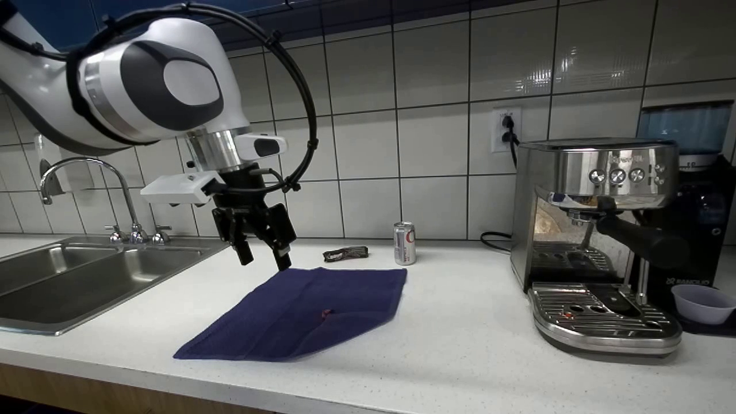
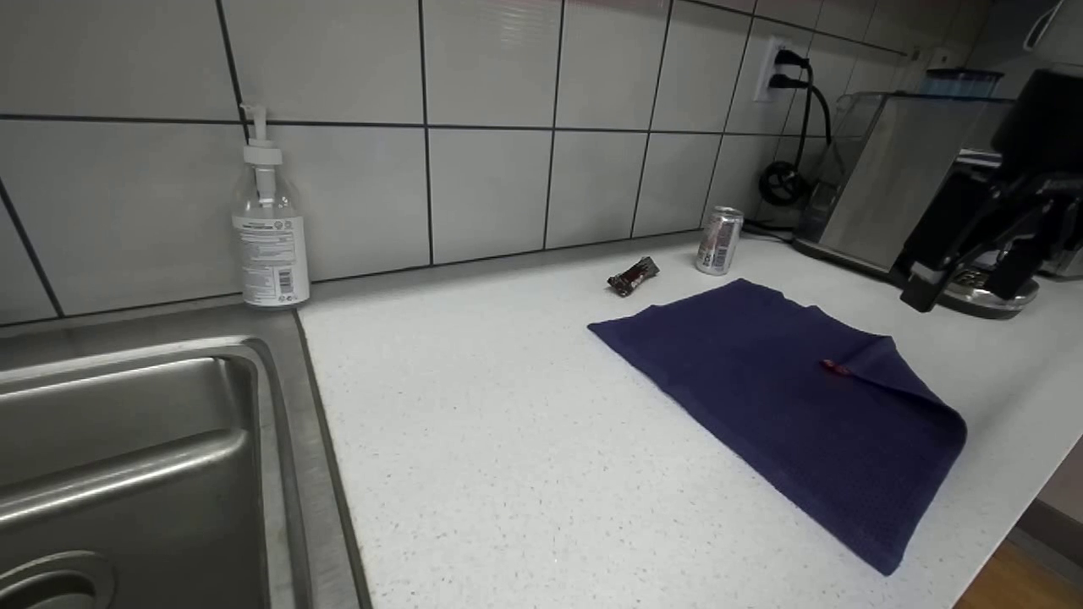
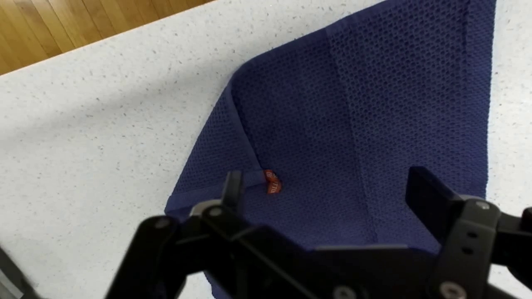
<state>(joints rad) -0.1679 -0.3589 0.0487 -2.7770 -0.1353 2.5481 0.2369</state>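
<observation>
The gripper (image 1: 265,262) hangs above the counter (image 1: 460,345), its fingers (image 3: 430,199) spread wide with nothing held between them. A dark blue cloth (image 1: 299,305) lies on the counter below, apart from the fingertips in both exterior views. The relation that seems to matter most is this drop: in the wrist view the cloth shows behind and between both fingers, so it looks to lie beneath the gripper rather than off to one side. The cloth's longer side appears to run from the far part of the counter toward the near edge, though a folded corner makes the outline hard to judge. That corner is turned inward, on the right in both exterior views and on the left in the wrist view, with a red tag (image 3: 273,182) at its tip. The wrist view brings out the coarse weave and the tag's lettering, but not the gap in height, which the exterior views make plain. Both exterior views also show a silver can (image 1: 404,243) upright beyond the cloth, a dark wrapper (image 1: 345,253) to its left, and a coffee machine (image 1: 569,230) to the right. In an exterior view a pump bottle (image 2: 275,254) stands by the far right corner of the sink (image 2: 300,491)
</observation>
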